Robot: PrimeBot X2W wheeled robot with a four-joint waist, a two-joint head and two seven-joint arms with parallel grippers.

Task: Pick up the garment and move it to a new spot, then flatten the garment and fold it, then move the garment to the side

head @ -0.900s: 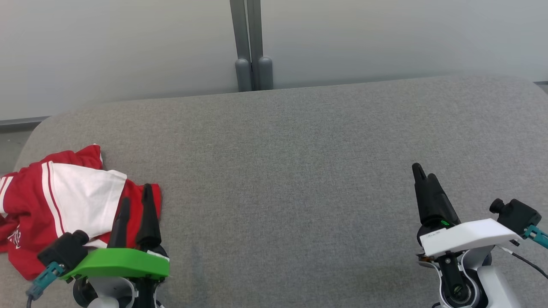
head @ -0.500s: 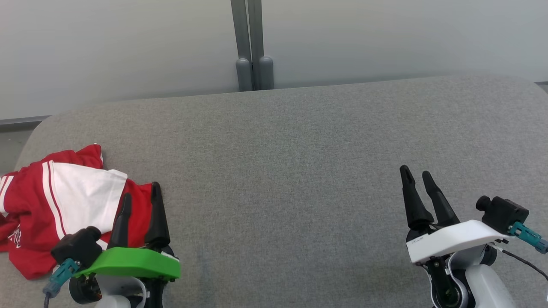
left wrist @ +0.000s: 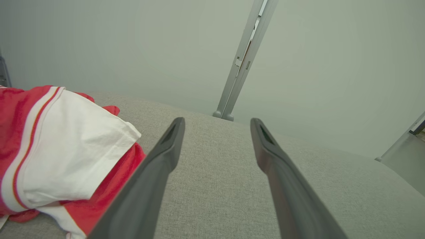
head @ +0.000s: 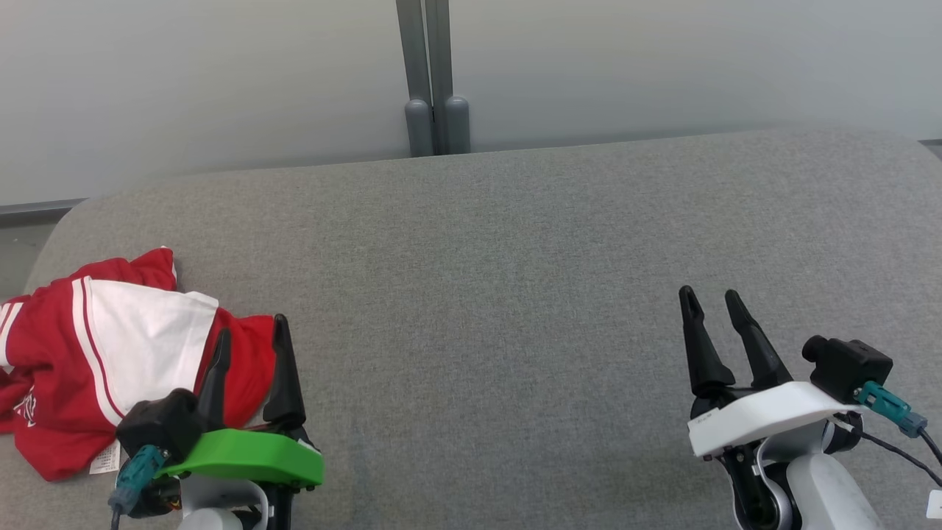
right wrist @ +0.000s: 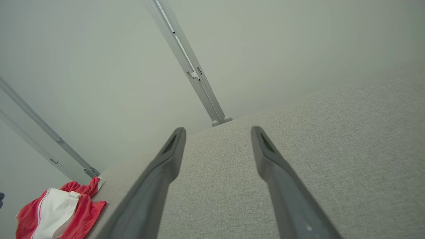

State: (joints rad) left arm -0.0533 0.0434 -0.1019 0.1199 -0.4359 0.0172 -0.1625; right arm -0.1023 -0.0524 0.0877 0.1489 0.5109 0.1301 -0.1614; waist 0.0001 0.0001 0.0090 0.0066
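Observation:
A red and white garment (head: 96,353) lies crumpled at the left end of the grey cushion (head: 500,280). My left gripper (head: 252,331) hovers open at the garment's right edge, nothing between its fingers. In the left wrist view the garment (left wrist: 56,156) sits left of the gripper (left wrist: 217,124), whose jaws frame bare fabric. At the lower right my right gripper (head: 712,303) stands open over bare cushion, far from the garment. The right wrist view has the garment (right wrist: 59,210) small at the lower left, well away from the open gripper (right wrist: 217,132).
A pale wall with a grey vertical post (head: 433,73) rises behind the cushion. The cushion's rounded left corner (head: 66,221) is close to the garment. A strip of floor (head: 22,250) lies beyond that corner.
Both arms drifted: the left gripper moved a little right, off the garment's edge. The right gripper swung left and its fingers now show spread apart. The garment has not moved.

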